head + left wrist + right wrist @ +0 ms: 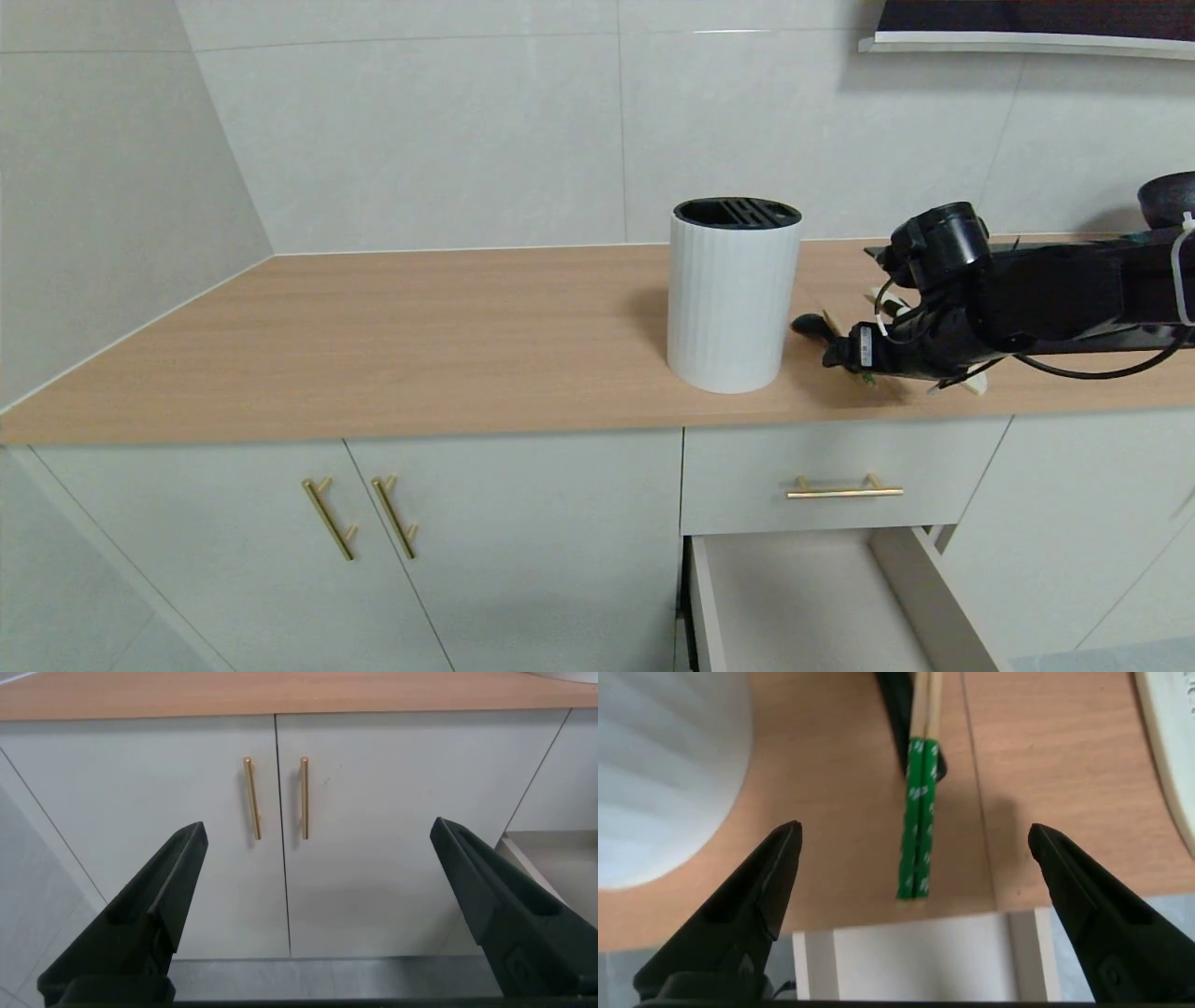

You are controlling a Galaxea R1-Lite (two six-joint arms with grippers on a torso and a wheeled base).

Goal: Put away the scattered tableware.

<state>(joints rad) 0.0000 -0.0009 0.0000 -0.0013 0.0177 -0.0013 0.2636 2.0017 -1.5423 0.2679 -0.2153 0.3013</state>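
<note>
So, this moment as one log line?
right claw: open, aimed at chopsticks | left claw: open, facing doors | drawer: open

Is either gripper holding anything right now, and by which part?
Nothing is held. The right gripper is open over the pair of green-ended wooden chopsticks lying on the wooden counter; the left gripper is open, facing the white cabinet doors.

White tiled wall, wooden countertop

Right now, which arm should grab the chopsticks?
Right. The right gripper hangs open over the chopsticks beside the holder; the left gripper is low, facing the cabinet doors.
</note>
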